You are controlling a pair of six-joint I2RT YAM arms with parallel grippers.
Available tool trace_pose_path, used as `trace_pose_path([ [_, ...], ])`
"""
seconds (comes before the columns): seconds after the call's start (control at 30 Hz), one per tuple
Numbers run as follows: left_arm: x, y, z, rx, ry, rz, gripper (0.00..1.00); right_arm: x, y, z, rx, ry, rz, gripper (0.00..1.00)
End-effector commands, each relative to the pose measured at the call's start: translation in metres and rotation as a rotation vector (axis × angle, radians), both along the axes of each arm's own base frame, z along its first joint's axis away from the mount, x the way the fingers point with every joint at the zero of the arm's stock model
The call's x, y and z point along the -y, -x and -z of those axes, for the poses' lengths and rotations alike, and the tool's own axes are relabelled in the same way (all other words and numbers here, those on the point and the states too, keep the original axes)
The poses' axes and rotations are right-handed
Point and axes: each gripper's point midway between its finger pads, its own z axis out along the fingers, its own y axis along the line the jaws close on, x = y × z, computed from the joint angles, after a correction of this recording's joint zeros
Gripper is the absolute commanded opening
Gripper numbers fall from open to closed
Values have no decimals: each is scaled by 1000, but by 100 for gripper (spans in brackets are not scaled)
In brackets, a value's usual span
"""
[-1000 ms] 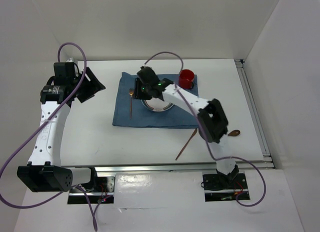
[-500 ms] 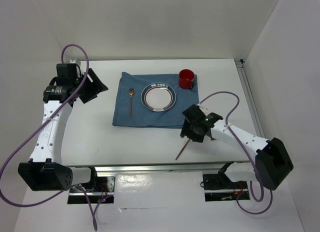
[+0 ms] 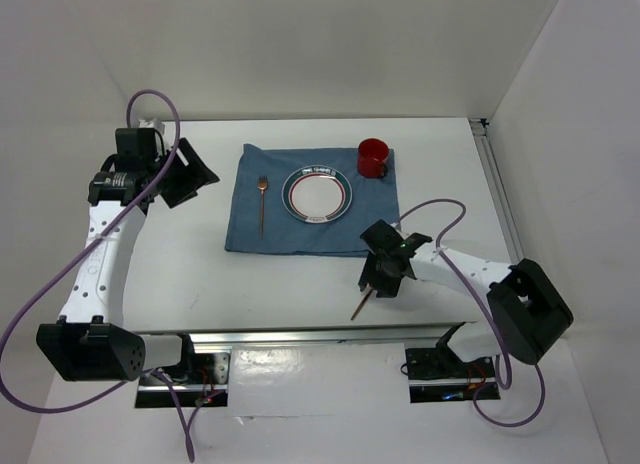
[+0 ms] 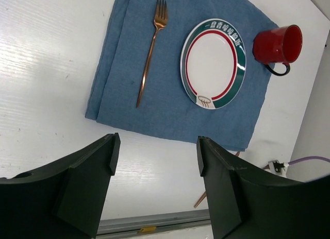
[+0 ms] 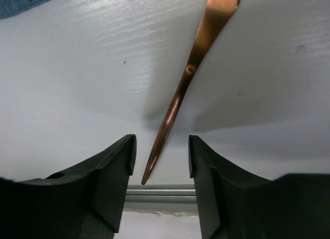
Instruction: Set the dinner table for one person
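Note:
The white dinner table (image 3: 180,274) holds a blue placemat (image 3: 300,234) with a white plate (image 3: 317,194), a copper fork (image 3: 262,206) to its left and a red mug (image 3: 373,156) at its far right corner. A long copper utensil (image 3: 360,306) lies on the bare table in front of the mat's right corner. My right gripper (image 3: 383,276) is open and low over it. In the right wrist view the thin handle (image 5: 175,102) runs between the fingers (image 5: 116,172), and I cannot tell whether it touches them. My left gripper (image 3: 190,174) is open and empty, held high left of the mat.
The aluminium rail (image 3: 350,334) runs along the near edge, just beyond the handle tip (image 5: 144,181). In the left wrist view I see the fork (image 4: 150,53), plate (image 4: 213,62), mug (image 4: 276,44) and mat (image 4: 170,110) from above. White walls enclose the table.
My right arm swung from over the plate to the table's front right and came down over the copper utensil's handle. The left arm hardly moved.

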Motion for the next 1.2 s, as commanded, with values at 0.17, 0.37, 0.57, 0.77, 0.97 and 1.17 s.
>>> trace_pose_path([
  [0.17,8,-8,-5,33,4,41,78,1,-5,14,-8,31,48,38],
  [0.37,9,-10,-6,33,10,48,78,11,-1,19,-34,86,76,28],
  [0.57,11,-11,-11,42,16,55,78,10,-1,19,-34,84,85,23],
  [0.77,11,-11,-11,42,16,55,78,12,1,30,-74,118,84,28],
  [0.97,11,-12,-12,52,15,55,78,24,4,12,-50,140,154,3],
  [1.17,11,-12,-12,52,15,55,78,50,9,-30,43,176,280,1],
])
